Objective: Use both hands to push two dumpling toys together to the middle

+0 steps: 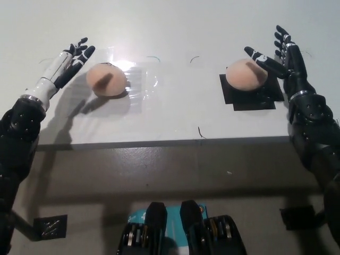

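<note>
Two tan dumpling toys lie on the white table. The left dumpling [106,79] rests on a shiny clear patch [139,79]. Just to its left hangs my white left hand [68,65], open, fingertips close beside the toy; contact cannot be told. The right dumpling [245,74] sits on a black square [253,96]. My black right hand [280,57] is open at its right side, one finger reaching over the toy's upper right edge.
The table's front edge [170,142] runs across the middle of the picture, with grey floor below it. Small pen marks [200,132] dot the white surface between the two toys.
</note>
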`<state>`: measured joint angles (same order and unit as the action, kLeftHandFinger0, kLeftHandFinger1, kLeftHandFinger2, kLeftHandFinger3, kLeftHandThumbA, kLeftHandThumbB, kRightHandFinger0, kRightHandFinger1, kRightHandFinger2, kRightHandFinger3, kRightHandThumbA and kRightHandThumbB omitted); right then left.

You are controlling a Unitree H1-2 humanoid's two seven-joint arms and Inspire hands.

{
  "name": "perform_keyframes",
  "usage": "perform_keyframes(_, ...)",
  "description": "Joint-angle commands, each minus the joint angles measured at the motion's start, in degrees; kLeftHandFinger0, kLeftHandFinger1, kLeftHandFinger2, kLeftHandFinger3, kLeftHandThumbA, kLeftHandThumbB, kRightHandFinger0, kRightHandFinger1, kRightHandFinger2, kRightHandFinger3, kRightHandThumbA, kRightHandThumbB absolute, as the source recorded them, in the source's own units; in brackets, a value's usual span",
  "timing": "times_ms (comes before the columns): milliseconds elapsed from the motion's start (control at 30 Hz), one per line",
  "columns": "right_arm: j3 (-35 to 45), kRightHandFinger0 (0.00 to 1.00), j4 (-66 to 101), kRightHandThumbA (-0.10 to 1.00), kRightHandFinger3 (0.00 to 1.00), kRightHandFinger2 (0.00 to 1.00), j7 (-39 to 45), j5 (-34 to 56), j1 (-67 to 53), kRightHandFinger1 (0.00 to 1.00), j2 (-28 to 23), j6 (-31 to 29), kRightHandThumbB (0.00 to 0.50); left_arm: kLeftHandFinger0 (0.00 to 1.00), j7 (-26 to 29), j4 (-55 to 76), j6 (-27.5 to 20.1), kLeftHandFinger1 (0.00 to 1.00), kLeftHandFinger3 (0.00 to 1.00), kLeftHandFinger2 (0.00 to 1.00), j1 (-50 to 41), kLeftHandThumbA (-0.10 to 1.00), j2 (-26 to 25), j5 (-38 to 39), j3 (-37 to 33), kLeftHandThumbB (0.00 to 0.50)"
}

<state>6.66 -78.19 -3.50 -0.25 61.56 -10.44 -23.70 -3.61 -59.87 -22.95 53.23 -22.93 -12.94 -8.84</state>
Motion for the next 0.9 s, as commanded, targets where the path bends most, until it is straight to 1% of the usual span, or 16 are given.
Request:
perform_keyframes(0, 0.3, 1.00, 0.6, 1.00, 1.00, 1.00, 0.5, 1.5, 2.4, 1.00, 0.3, -3.2, 0.295, 1.00, 1.4, 2.0, -3.2, 1.00, 1.00, 1.00, 1.0, 1.00, -0.8, -0.8, 0.1, 0.337)
perform_keyframes(33, 0.4, 1.00, 0.5, 1.00, 1.00, 1.00, 0.6, 1.6, 2.2, 1.00, 0.5, -3.2, 0.307, 1.00, 1.9, 1.6, -3.5, 1.00, 1.00, 1.00, 0.9, 1.00, -0.7, -1.2, -0.2, 0.346)
perform_keyframes(67, 0.3, 1.00, 0.5, 1.00, 1.00, 1.00, 0.5, 1.5, 2.1, 1.00, 0.5, -3.2, 0.314, 1.00, 2.0, 1.6, -3.7, 1.00, 1.00, 1.00, 0.7, 1.00, -0.7, -1.4, -0.4, 0.342)
perform_keyframes(200, -0.1, 1.00, 0.5, 1.00, 1.00, 1.00, 0.0, 1.0, 1.4, 1.00, 0.9, -2.7, 0.313, 1.00, 1.8, 4.0, -2.7, 1.00, 1.00, 1.00, -1.1, 1.00, -0.5, -1.8, -0.5, 0.311)
perform_keyframes(300, -0.1, 1.00, 0.9, 1.00, 1.00, 1.00, 0.4, 1.1, 0.8, 1.00, 1.4, -3.2, 0.300, 1.00, 1.1, 3.6, -2.7, 1.00, 1.00, 1.00, -1.5, 1.00, -0.2, -1.4, -0.3, 0.314)
perform_keyframes(367, -0.1, 1.00, 1.0, 1.00, 1.00, 1.00, 0.5, 1.1, 0.5, 1.00, 1.7, -3.2, 0.296, 1.00, 1.0, 5.2, -2.9, 1.00, 1.00, 1.00, -2.5, 1.00, 0.0, -1.4, -0.3, 0.299)
perform_keyframes(400, 0.0, 1.00, 1.1, 1.00, 1.00, 1.00, 0.6, 1.2, 0.4, 1.00, 1.8, -3.2, 0.283, 1.00, 1.1, 5.4, -3.1, 1.00, 1.00, 1.00, -2.8, 1.00, 0.1, -1.3, -0.3, 0.289)
perform_keyframes(467, -0.1, 1.00, 1.2, 1.00, 1.00, 1.00, 0.6, 1.2, 0.1, 1.00, 2.1, -3.2, 0.274, 1.00, 1.2, 6.4, -3.0, 1.00, 1.00, 1.00, -3.8, 1.00, 0.3, -1.4, -0.3, 0.287)
perform_keyframes(567, -0.3, 1.00, 1.4, 1.00, 1.00, 1.00, 0.6, 1.0, -0.1, 1.00, 2.3, -3.2, 0.279, 1.00, 0.9, 7.7, -2.1, 1.00, 1.00, 1.00, -4.9, 1.00, 0.6, -1.0, 0.0, 0.279)
perform_keyframes(600, -0.2, 1.00, 1.4, 1.00, 1.00, 1.00, 0.7, 1.0, 0.0, 1.00, 2.4, -3.2, 0.273, 1.00, 1.2, 7.8, -2.3, 1.00, 1.00, 1.00, -5.1, 1.00, 0.7, -1.1, 0.1, 0.268)
perform_keyframes(633, 0.0, 1.00, 1.4, 1.00, 1.00, 1.00, 1.0, 1.4, -0.1, 1.00, 2.5, -3.2, 0.290, 1.00, 1.3, 8.1, -2.2, 1.00, 1.00, 1.00, -5.4, 1.00, 0.8, -1.1, 0.1, 0.260)
perform_keyframes(700, 0.3, 1.00, 1.5, 1.00, 1.00, 1.00, 1.3, 1.7, -0.3, 1.00, 2.7, -3.2, 0.302, 1.00, 1.2, 8.0, -2.3, 1.00, 1.00, 1.00, -5.9, 1.00, 1.1, -0.5, 0.6, 0.255)
perform_keyframes(733, 0.3, 1.00, 1.5, 1.00, 1.00, 1.00, 1.1, 1.6, -0.3, 1.00, 2.7, -3.2, 0.321, 1.00, 1.2, 8.0, -2.1, 1.00, 1.00, 1.00, -6.0, 1.00, 1.3, -0.5, 0.6, 0.254)
perform_keyframes(767, 0.2, 1.00, 1.5, 1.00, 1.00, 1.00, 0.8, 1.4, -0.4, 1.00, 2.8, -3.2, 0.327, 1.00, 1.2, 8.2, -1.8, 1.00, 1.00, 1.00, -6.1, 1.00, 1.4, -0.5, 0.7, 0.243)
perform_keyframes(800, 0.2, 1.00, 1.6, 1.00, 1.00, 1.00, 0.8, 1.4, -0.5, 1.00, 2.9, -3.2, 0.320, 1.00, 1.3, 7.7, -2.1, 1.00, 1.00, 1.00, -6.1, 1.00, 1.5, -0.5, 0.7, 0.254)
perform_keyframes(867, 0.3, 1.00, 1.9, 1.00, 1.00, 1.00, 0.7, 1.5, -0.7, 1.00, 3.1, -3.2, 0.309, 1.00, 1.6, 7.5, -2.3, 1.00, 1.00, 1.00, -6.4, 1.00, 1.7, -0.7, 0.6, 0.242)
